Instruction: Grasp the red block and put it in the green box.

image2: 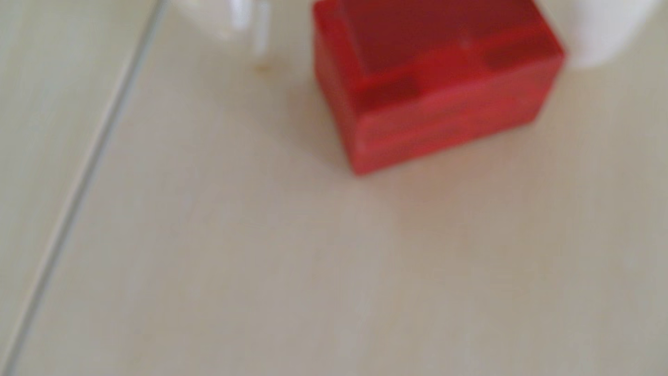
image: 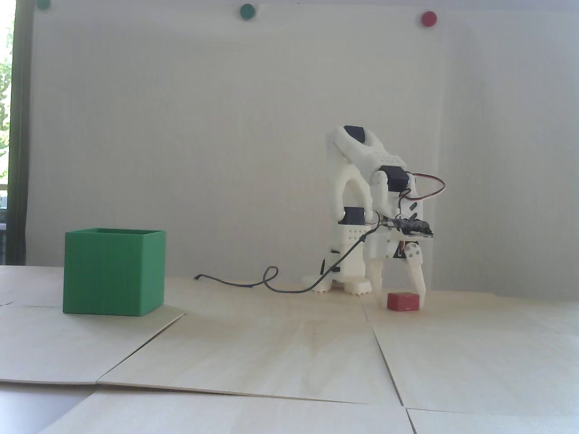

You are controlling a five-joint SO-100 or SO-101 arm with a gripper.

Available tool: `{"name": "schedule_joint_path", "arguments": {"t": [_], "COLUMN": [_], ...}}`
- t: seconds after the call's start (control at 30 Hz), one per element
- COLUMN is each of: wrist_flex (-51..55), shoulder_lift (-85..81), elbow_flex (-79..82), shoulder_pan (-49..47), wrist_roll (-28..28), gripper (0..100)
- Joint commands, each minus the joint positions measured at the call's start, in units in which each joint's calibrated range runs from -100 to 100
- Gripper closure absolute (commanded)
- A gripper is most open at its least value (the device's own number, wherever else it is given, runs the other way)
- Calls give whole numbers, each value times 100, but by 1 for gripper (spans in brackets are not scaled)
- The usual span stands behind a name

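Between the spread gripper (image: 401,293) fingers, red block (image: 403,301), tabletop-bound.

White arm (image: 362,190), one unit: base at the rear, shoulder link raised, forearm folded forward and down, wrist pointing at the tabletop. Gripper (image: 400,294): two tapered white fingers (image: 418,278) spread apart, tips low near the surface (the wrist view shows them only as blurred white shapes at its upper edge).

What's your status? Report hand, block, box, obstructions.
Hand open, straddling red block on table. Green box far left in fixed view. Path clear.
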Motion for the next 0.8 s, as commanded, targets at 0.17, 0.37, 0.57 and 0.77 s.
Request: {"name": "schedule_joint_path", "arguments": {"t": [0.17, 0.37, 0.57, 0.77], "wrist_flex": [-119, -103, 201, 1508], "shoulder_lift": [179, 163, 147, 202], "elbow_flex": [-131, -131, -601, -2704], "shoulder_pan": [97, 97, 330, 1190], "wrist_roll": [2, -24, -39, -320], "gripper": [98, 98, 98, 98]}}
